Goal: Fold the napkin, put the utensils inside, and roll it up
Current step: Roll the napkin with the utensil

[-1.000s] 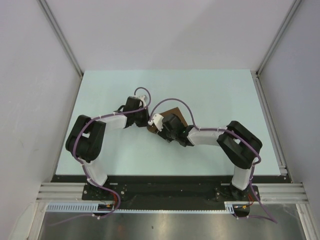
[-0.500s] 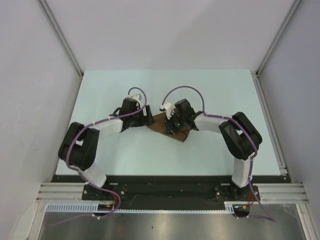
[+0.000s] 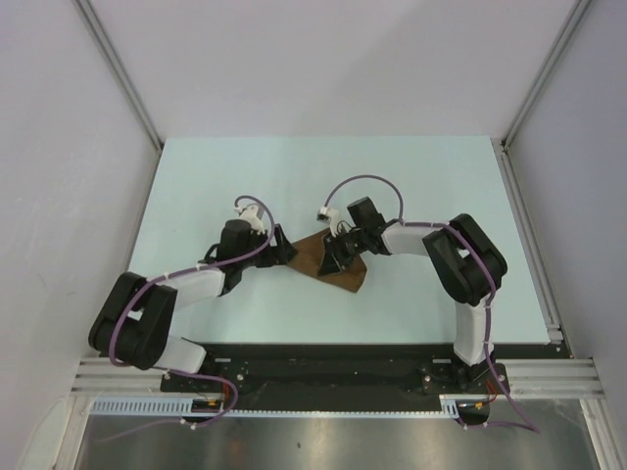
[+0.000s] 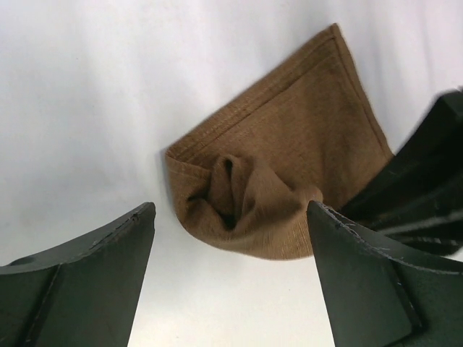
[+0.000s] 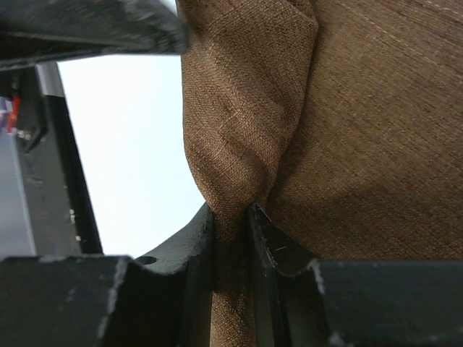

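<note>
Bright, even light from above, soft shadows on table [image 3: 411, 176]. Wrist cams: napkin [image 4: 289, 166] weave sharp, close fingers [image 4: 79, 289] slightly soft, bkgd washed out.

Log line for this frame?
step: napkin fold | left gripper: open, holding nothing | right gripper: shut, pinching napkin fold | napkin: bunched, resting on table

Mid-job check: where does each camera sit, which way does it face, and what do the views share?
Top external: above and behind the arm bases, looking down on the table; both arms show, left gripper and right gripper at the napkin.
Left wrist: on the left wrist, looking down between its open fingers at the napkin's bunched end.
Right wrist: on the right wrist, close on its fingers pinching a napkin fold.
Shared: all three show the napkin; left wrist also catches the right gripper.
</note>
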`<state>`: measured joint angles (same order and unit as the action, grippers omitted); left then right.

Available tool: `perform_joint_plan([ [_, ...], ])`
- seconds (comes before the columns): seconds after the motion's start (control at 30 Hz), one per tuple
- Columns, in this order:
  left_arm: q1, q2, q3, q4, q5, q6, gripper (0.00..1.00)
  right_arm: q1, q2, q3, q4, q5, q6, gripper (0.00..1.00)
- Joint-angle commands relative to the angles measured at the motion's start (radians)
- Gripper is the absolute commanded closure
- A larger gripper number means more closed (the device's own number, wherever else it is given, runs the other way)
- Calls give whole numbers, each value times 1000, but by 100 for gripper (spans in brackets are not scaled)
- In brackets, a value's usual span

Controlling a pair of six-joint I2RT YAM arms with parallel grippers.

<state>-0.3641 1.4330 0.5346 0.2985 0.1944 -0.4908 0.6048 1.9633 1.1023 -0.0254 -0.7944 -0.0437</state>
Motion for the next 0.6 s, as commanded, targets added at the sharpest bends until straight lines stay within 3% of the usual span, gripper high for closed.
perform_joint_plan([
  [0.0, 4, -74, -59, 187, 50, -29, 11, -25, 58, 7, -30, -94, 59, 83],
  [0.33, -3, 18, -48, 255, 83, -34, 20, -53, 111, 42, -57, -92, 51, 83],
  [0.57, -4, 84, -30, 289, 89, -31, 39, -57, 128, 51, -71, -86, 47, 83],
])
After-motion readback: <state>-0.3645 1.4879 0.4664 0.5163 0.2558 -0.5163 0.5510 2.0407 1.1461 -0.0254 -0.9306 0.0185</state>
